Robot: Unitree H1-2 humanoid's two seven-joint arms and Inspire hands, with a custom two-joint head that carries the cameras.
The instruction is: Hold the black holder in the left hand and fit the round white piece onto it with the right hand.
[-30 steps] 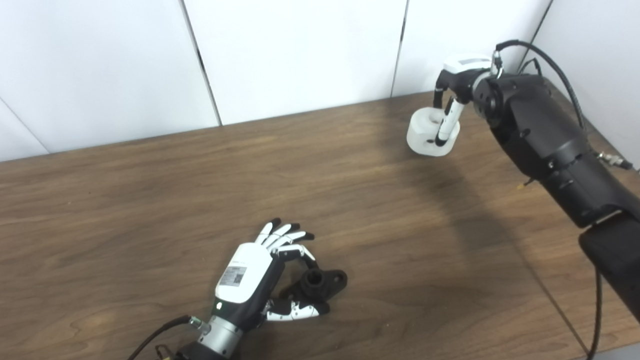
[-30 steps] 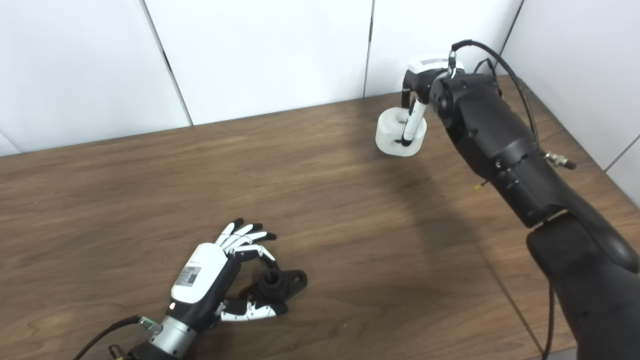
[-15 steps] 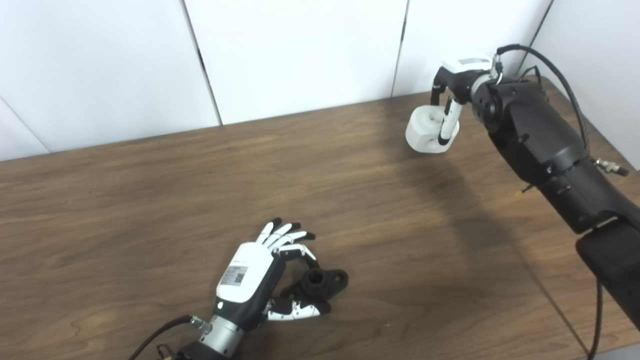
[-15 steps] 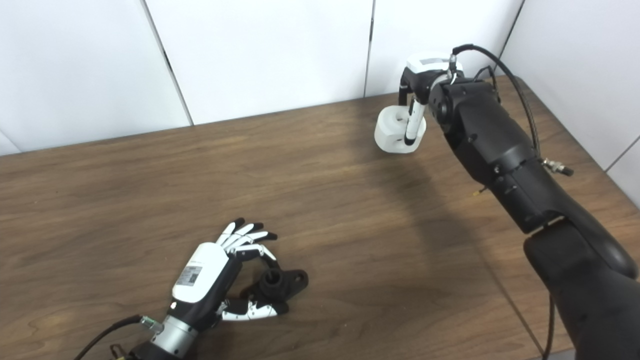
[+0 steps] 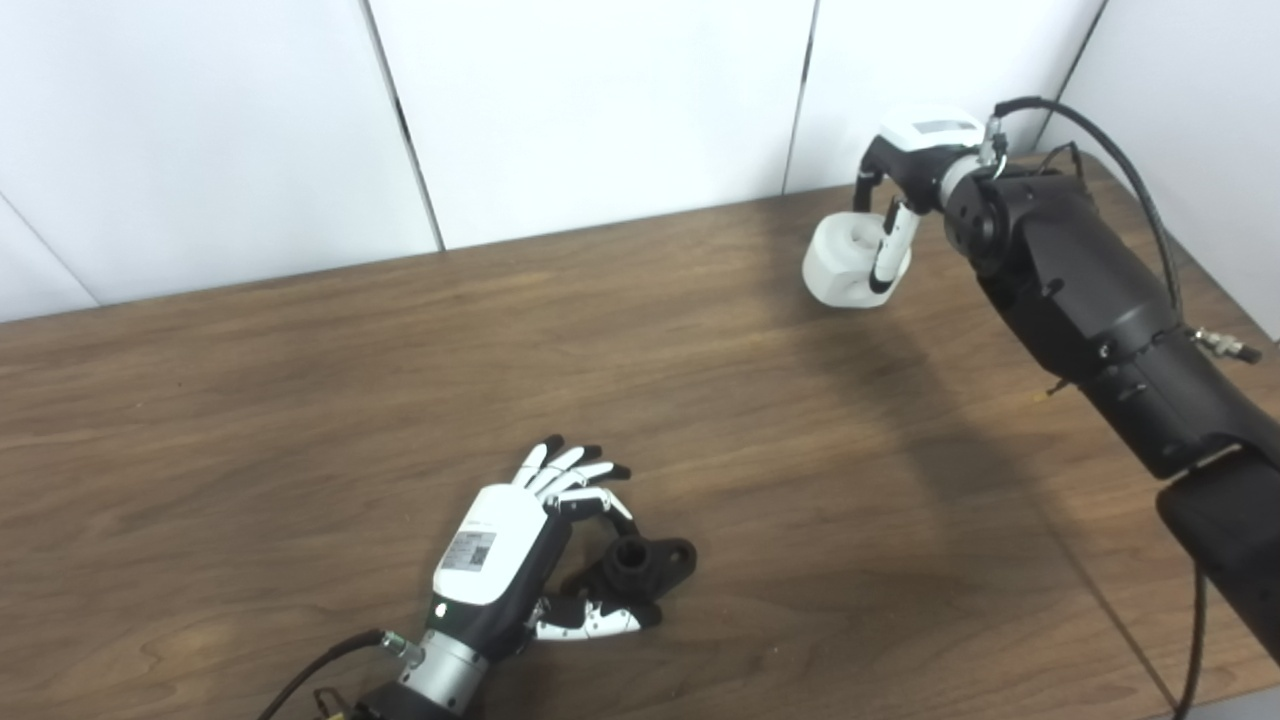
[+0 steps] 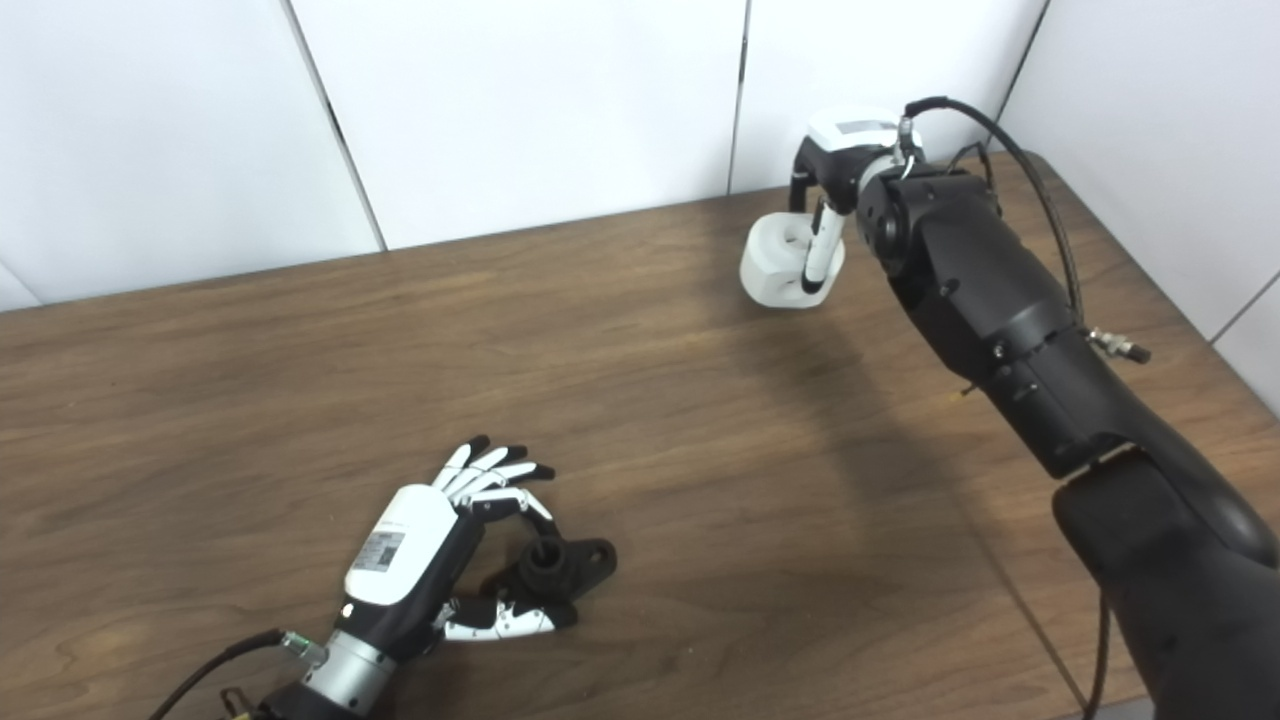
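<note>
Left eye view first: the right hand [image 5: 905,180] is up at the far right corner of the table [image 5: 300,380], fingers curled over the round white piece [image 5: 845,262] with one hooked down its front — it looks lifted and tipped, though whether it is fully clear of the wood I cannot tell. Down by the near edge, the left hand [image 5: 520,555] has its thumb under the black holder [image 5: 640,568] and a finger curled over it, the other fingers fanned out; the holder appears to lie on the table, cradled more than clamped. Over to the right eye view: same story, the white piece [image 6: 778,262] well apart from the holder [image 6: 550,572], with bare wood between them. The risks — that hooked grip on a smooth, tilted piece could let it roll out during the carry, and a loosely cradled holder could skid or twist when the piece presses on.
</note>
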